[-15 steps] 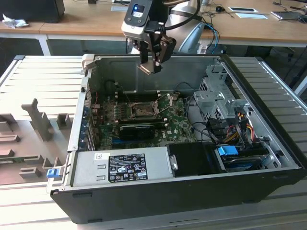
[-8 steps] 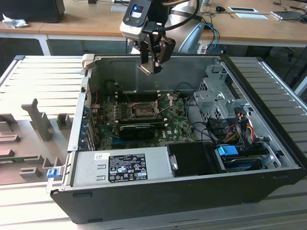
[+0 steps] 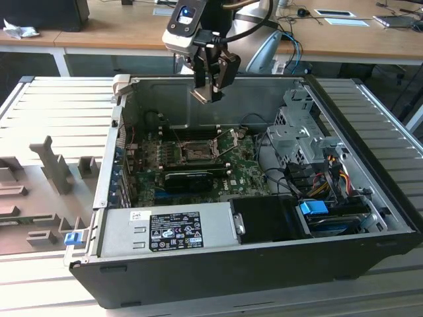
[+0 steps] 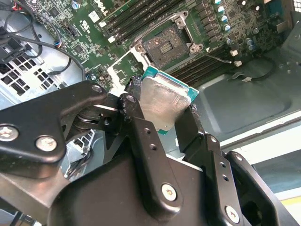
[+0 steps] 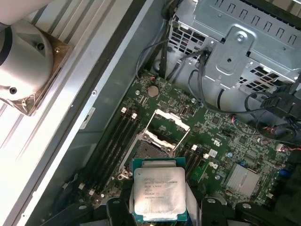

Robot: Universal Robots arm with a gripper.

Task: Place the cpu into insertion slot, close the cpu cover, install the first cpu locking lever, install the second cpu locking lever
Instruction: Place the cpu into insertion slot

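1. Above the cpu socket (image 3: 198, 153) of an opened desktop case (image 3: 264, 264), the gripper (image 3: 210, 91) hangs with the cpu (image 3: 201, 96) pinched between its black fingers (image 4: 141, 132), clear of the board.
2. The cpu (image 5: 159, 193) is square, so no long axis stands out. In the first wrist view its dull silver-grey metal lid, rimmed by a green edge, faces the camera. In the exterior view the chip sits slanted rather than level with the socket.
3. In the second wrist view the two fingers press on opposite edges of the cpu (image 4: 164, 101), the jaws narrowed to its width.
4. The cpu cover (image 5: 173, 119), a thin silver frame with a square opening, stands swung up at one side of the socket, which lies uncovered (image 5: 143, 153).
5. The socket sits on a green motherboard (image 3: 244, 175), with long dark memory slots (image 5: 117, 141) just beside it. A perforated grey sheet-steel drive cage (image 5: 244, 47) stands farther off, past the raised cover.
6. A silver, labelled power supply (image 3: 165, 228) lies between the socket and the case's black near wall.
7. The case rests on a ribbed pale metal table (image 3: 59, 105). Grey fixture blocks (image 3: 53, 165) stand on the table well apart from the socket, toward the exterior view's left.
8. Beyond the case, wooden desks (image 3: 99, 26) line the room.
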